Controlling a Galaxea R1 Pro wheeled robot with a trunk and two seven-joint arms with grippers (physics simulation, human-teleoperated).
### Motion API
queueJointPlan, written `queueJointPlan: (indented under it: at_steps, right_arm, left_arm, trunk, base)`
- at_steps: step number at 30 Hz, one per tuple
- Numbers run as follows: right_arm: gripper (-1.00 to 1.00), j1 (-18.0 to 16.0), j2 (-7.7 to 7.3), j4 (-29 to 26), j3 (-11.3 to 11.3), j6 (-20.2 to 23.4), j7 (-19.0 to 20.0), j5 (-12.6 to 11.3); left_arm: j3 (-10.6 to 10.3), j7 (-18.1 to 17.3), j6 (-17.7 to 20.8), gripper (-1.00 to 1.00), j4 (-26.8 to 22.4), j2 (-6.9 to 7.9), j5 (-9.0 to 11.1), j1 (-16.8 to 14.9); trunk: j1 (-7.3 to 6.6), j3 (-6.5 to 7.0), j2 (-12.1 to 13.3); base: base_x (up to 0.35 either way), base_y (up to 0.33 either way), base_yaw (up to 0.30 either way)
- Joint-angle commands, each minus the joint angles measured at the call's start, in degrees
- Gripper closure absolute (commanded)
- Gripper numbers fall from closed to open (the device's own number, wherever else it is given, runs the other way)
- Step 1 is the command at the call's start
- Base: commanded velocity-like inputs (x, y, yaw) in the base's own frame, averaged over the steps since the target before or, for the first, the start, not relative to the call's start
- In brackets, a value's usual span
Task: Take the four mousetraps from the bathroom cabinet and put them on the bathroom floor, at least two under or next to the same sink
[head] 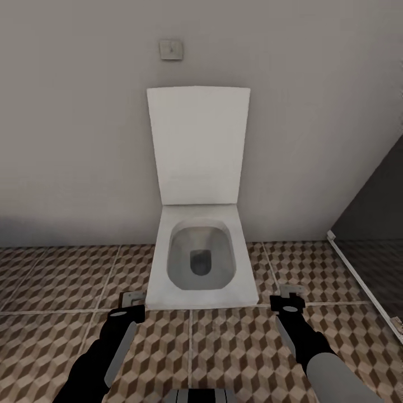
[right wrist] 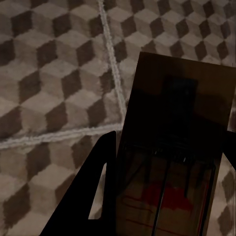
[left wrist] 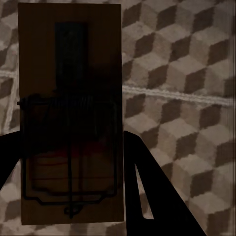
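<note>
Facing a white toilet (head: 200, 263) with its lid raised against a plain grey wall, the robot holds a mousetrap in each gripper above the bathroom floor (head: 50, 291). The bowl stands open, with only a dark drain visible at its bottom. On the left, the left gripper (head: 133, 305) has its fingers (left wrist: 157, 196) clamped on the left mousetrap (left wrist: 71, 113), a brown wooden slab with a wire spring and bar. On the right, the right gripper (head: 291, 299) has its fingers (right wrist: 93, 191) clamped on the right mousetrap (right wrist: 177, 147), its red printing faint in shadow. From the head camera each trap shows as a small pale tab at a gripper tip, either side of the toilet's base. Cube-patterned tiles in brown, beige and white, with pale grout lines, cover the floor. A small square plate (head: 171, 49) sits on the wall above the lid. A dark glass panel (head: 375, 224) with a white frame is cut off at the right edge. Both traps are dim in the wrist cameras, and the right one is partly cropped.
</note>
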Motion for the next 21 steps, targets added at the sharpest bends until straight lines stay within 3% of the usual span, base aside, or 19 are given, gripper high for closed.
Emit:
queueJointPlan:
  at_steps: [1, 13, 21]
  right_arm:
    - [1.0, 0.0, 0.0, -0.1, 0.0, 0.5, 0.0, 0.3]
    - [1.0, 0.0, 0.01, -0.1, 0.0, 0.5, -0.1, 0.3]
    - [1.0, 0.0, -0.06, -0.1, 0.0, 0.6, 0.0, 0.5]
  left_arm:
    - [-0.1, 0.5, 0.2, 1.0, -0.1, 0.03, 0.5, 0.0]
    - [0.0, 0.5, 0.2, 1.0, -0.2, 0.08, 0.5, 0.0]
    - [-0.1, 0.5, -0.2, 1.0, -0.1, 0.08, 0.5, 0.0]
  trunk:
    - [-0.01, -0.05, 0.0]
    - [-0.01, -0.05, 0.0]
    - [-0.01, -0.05, 0.0]
  base:
    - [0.0, -0.153, 0.0]
    - [0.0, -0.031, 0.002]
    - [0.0, -0.001, 0.133]
